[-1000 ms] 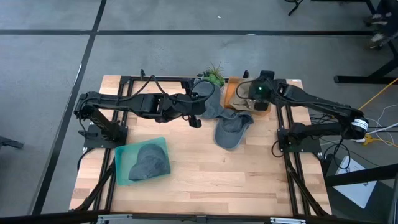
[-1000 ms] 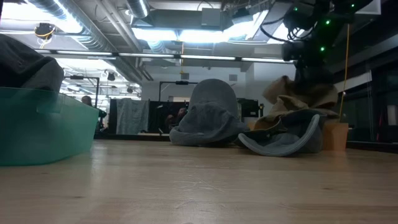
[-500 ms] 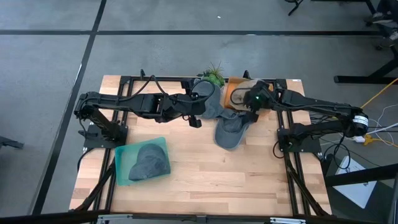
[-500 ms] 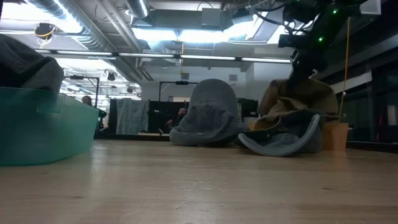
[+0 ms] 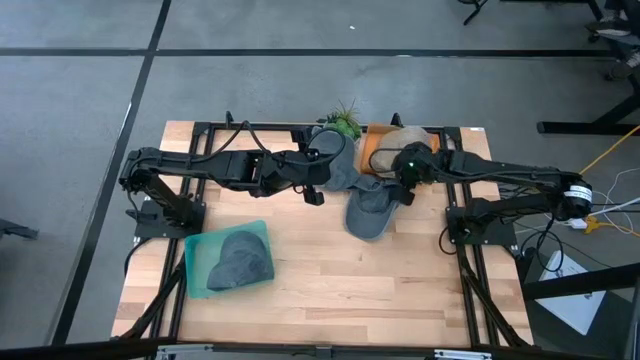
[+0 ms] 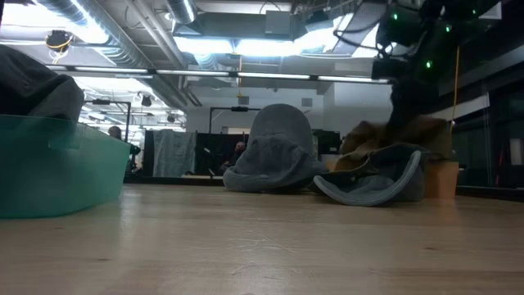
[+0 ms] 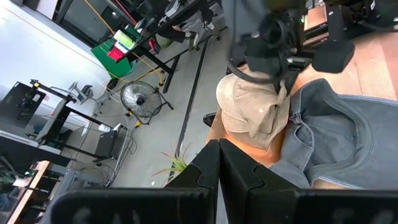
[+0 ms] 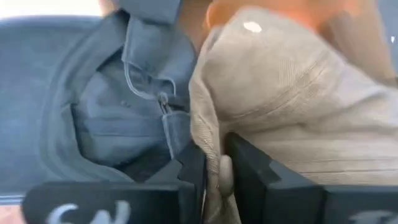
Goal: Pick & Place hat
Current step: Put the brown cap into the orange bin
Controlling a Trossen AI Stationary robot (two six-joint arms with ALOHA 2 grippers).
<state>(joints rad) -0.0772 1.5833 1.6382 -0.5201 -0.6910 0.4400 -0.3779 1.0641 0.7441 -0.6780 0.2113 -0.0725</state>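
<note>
Teal bin (image 5: 200, 262) at 7 o'clock on the table (image 5: 330, 285) already holds one grey hat (image 5: 243, 258); judged from that, one placement is done and three hats are left. The remaining hats sit clustered at 12 to 1 o'clock: a rounded grey hat (image 5: 338, 160), a grey cap (image 5: 375, 207) lying brim-out just beside it, and a beige cap (image 5: 400, 142) on an orange surface (image 5: 374, 152). Right tool (image 8: 214, 171) is down at the beige cap, its fingers a narrow gap apart with a fold of the cap's edge between them; whether this is a firm hold or a release, I cannot tell. Beige cap rests low against the grey cap, not lifted. Left tool (image 7: 217, 165) hangs near the rounded grey hat, fingers pressed together, holding nothing. Remaining, as I judge it: lift, carry to bin, release.
</note>
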